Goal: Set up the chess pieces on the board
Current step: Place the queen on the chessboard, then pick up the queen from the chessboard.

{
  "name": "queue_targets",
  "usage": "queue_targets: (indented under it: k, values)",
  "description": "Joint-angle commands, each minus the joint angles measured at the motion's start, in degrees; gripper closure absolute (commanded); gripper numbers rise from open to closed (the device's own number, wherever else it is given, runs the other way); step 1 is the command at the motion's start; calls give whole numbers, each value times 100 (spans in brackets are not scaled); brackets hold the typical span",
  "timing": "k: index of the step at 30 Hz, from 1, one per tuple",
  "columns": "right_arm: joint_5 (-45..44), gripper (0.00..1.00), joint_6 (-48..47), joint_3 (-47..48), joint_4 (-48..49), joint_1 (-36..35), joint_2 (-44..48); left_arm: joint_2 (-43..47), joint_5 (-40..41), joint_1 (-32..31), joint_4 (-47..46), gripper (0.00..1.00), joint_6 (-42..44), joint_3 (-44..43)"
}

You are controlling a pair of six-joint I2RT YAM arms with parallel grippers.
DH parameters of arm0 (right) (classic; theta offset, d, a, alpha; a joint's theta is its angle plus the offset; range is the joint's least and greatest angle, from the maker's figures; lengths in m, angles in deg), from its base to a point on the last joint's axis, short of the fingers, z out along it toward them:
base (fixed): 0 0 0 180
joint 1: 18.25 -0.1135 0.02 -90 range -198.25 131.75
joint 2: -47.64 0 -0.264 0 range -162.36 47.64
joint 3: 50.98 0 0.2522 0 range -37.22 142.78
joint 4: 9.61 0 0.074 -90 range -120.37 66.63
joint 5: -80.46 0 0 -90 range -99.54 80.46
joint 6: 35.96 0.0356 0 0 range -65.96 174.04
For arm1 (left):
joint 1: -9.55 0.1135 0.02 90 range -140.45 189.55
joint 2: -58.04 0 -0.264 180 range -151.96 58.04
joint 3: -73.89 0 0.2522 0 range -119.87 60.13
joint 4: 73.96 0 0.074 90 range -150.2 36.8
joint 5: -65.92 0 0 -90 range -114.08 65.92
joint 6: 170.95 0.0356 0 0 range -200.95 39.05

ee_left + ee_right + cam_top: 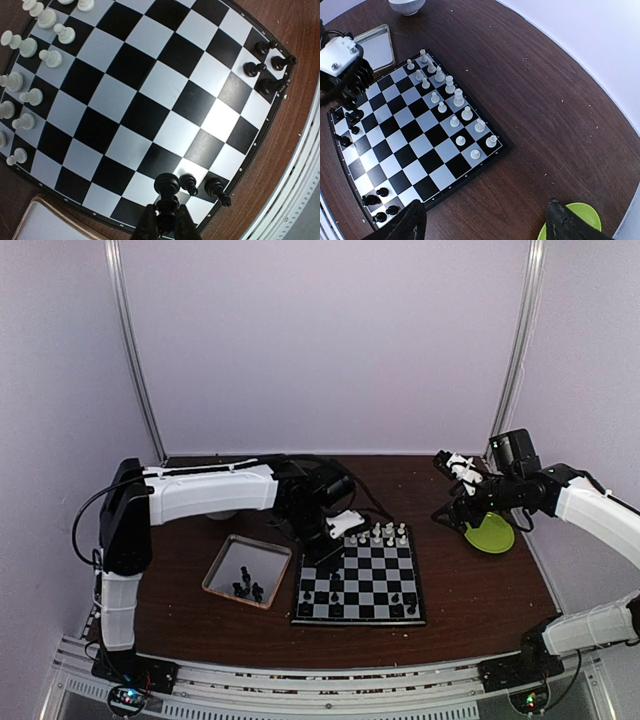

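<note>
L gripper (166,216) low over board (150,102) edge, tight on black piece (166,186).

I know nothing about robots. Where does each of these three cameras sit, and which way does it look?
Top: fixed above and behind the arms, looking down on the table; left arm and right arm both show.
Left wrist: on the left arm, looking down at the board edge; left claw grips a black piece.
Right wrist: on the raised right arm, looking down over the board; the open right claw frames the bottom.
Shared: all see the board; the right wrist also sees the left claw.
</note>
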Motion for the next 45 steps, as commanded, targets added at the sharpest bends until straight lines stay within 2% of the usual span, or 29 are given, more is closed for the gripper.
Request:
queue_targets:
  k: [1, 8, 18, 20, 23, 25, 30, 34, 39, 45]
  values:
    - [-83, 18, -58, -60, 127, -29, -51, -178, 50, -13, 21, 93, 34, -266]
    - [-83, 18, -67, -39, 116, -23, -115, -419, 433, -25, 13, 91, -99, -342]
    - [-50, 18, -20, -31, 120, -32, -223, -705, 543, -21, 21, 88, -80, -552]
    - [-27, 18, -6, -15, 108, -33, -261, -723, 513, -22, 20, 82, -69, -596]
    - [-17, 18, -14, -7, 101, -25, -282, -700, 560, -18, 101, 64, -34, -739]
    - [-53, 18, -49, 21, 74, -35, -274, -621, 646, -16, 237, 57, 11, -908]
    - [123, 22, -233, 204, -172, -83, -277, -50, 1032, 161, 530, 51, 319, -1217]
    - [237, 24, -373, 519, -550, -430, -487, 698, 1384, 626, 436, 47, 470, -1154]
    - [-24, 26, -540, 1285, -1174, -1206, -1324, 1620, 1641, 1419, -471, 46, 344, -482]
    - [-268, 28, -525, 2352, -1719, -2083, -2688, 3173, 1467, 2125, -2425, 40, -17, 1651]
